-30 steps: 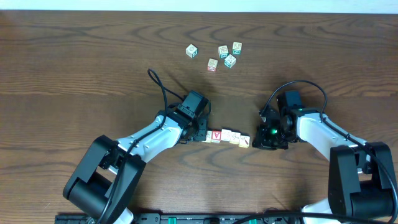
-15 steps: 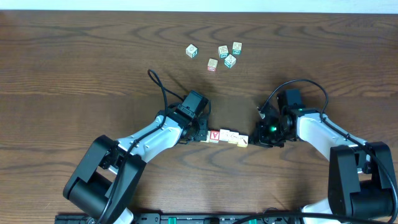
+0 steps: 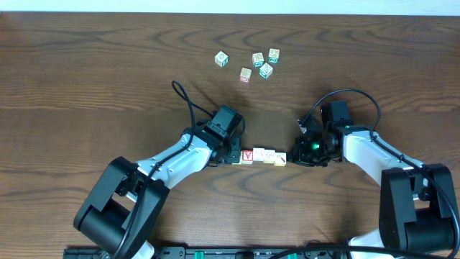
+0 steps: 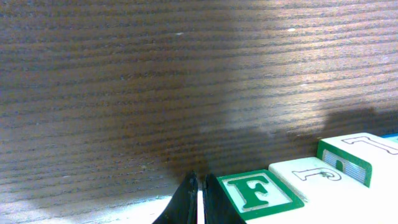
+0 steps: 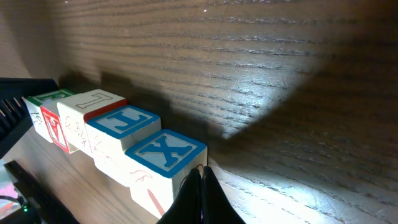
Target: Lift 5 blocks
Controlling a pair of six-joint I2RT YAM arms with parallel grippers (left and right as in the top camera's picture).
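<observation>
I find the row of blocks [image 3: 263, 155] on the table [image 3: 86, 86], well apart from the spare cubes [image 3: 257, 58]. Left jaws closed tight, against its green-F end. Right jaws closed tight, against its X end. Neither grips anything.

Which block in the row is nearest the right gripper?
The blue-X block, at the row's end beside the right gripper; the others lie beyond it.

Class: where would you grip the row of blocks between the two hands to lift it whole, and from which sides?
Grip the row of blocks at its two end faces, squeezing inward, left hand against right hand. It is separate cubes set face to face, so probably only end pressure keeps them together.
</observation>
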